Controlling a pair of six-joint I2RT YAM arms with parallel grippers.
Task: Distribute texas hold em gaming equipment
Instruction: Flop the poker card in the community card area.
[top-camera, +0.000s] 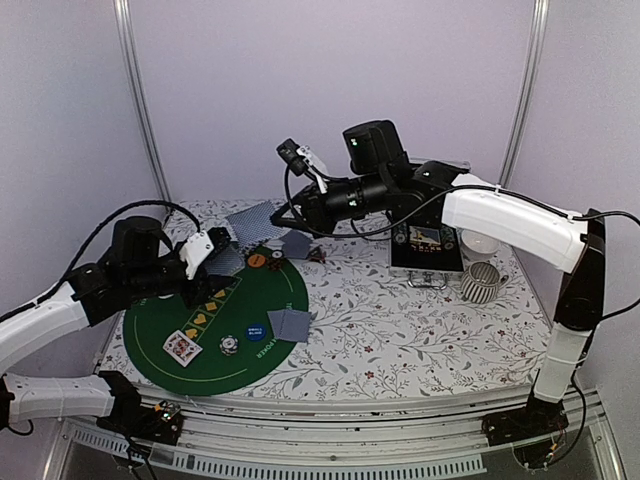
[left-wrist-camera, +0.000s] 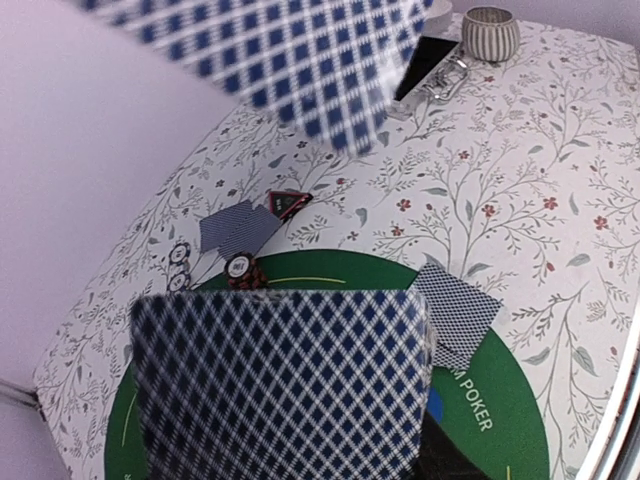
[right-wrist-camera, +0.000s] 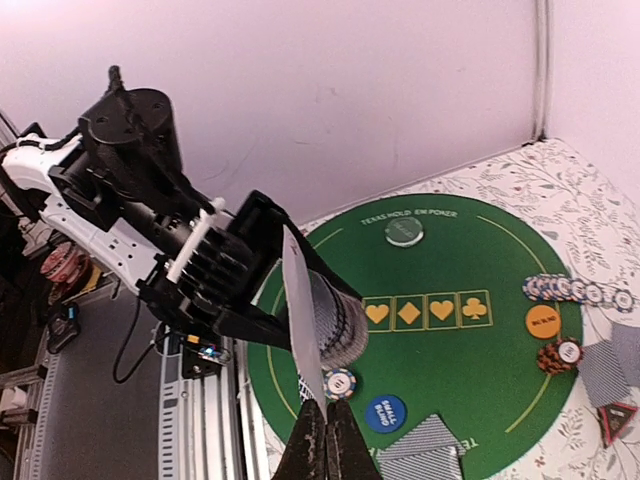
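Observation:
My left gripper (top-camera: 212, 246) is partly open around a deck of blue-backed playing cards (left-wrist-camera: 280, 390) over the left part of the green felt mat (top-camera: 215, 370). The right gripper (right-wrist-camera: 327, 425) is shut on the edge of a single card (right-wrist-camera: 305, 310), raised just above that deck. On the mat lie two face-down cards (top-camera: 290, 323), a face-up card (top-camera: 182, 347), a striped chip (right-wrist-camera: 339, 383), a blue disc (right-wrist-camera: 386, 413), an orange disc (right-wrist-camera: 543, 321) and a row of chips (right-wrist-camera: 575, 290). A red-edged triangular marker (left-wrist-camera: 288, 203) lies beyond the mat, beside two more cards (left-wrist-camera: 235, 228).
A silver-and-black case (top-camera: 425, 245) stands at the back right, with a ribbed cup (top-camera: 483, 283) and a white bowl (top-camera: 480, 243) next to it. The right arm reaches across the back of the floral tablecloth. A grey-green disc (right-wrist-camera: 404, 231) lies on the mat.

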